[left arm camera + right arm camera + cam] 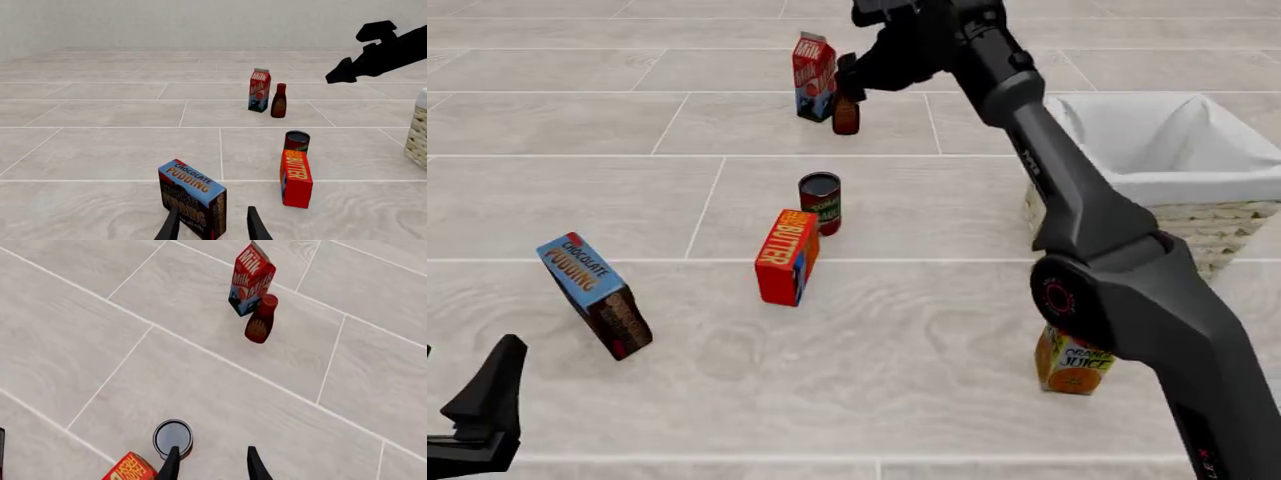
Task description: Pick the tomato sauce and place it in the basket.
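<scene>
Front view: tomato sauce (821, 200) upright on the floor, lower part hidden behind the butter box (787, 256), well apart from the basket (1174, 190), whose right side is cropped. Right gripper (211, 465) parted, empty, fingertips in view; left gripper (212, 226) likewise released, partly hiding the chocolate pudding box (192, 197).
</scene>
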Available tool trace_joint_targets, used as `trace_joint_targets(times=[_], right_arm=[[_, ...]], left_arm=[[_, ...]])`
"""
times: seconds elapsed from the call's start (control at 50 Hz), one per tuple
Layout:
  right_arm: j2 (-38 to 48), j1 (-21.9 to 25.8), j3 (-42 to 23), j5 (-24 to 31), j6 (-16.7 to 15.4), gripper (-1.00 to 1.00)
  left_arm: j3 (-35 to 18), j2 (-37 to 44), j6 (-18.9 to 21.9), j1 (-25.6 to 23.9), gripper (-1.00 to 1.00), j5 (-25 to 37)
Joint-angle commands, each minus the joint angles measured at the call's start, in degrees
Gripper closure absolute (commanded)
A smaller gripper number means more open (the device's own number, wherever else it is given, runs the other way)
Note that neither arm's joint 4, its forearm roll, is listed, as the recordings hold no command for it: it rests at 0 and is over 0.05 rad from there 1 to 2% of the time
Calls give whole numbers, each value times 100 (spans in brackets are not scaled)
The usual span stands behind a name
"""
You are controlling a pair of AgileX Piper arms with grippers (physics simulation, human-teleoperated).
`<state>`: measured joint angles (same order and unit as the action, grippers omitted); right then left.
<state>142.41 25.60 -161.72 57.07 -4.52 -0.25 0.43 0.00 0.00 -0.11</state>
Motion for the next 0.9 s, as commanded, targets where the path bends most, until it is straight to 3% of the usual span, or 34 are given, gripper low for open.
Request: trace_joint_targets(times=[0.02, 0.48, 0.9], right_arm=[[292, 154, -42, -30, 7, -100], [427, 521, -41, -97, 80, -100], [686, 571, -43, -170, 128, -100]], left_arm=[[0, 0, 0, 0, -100, 0], [0, 0, 0, 0, -100, 0], [0, 0, 0, 0, -100, 0]])
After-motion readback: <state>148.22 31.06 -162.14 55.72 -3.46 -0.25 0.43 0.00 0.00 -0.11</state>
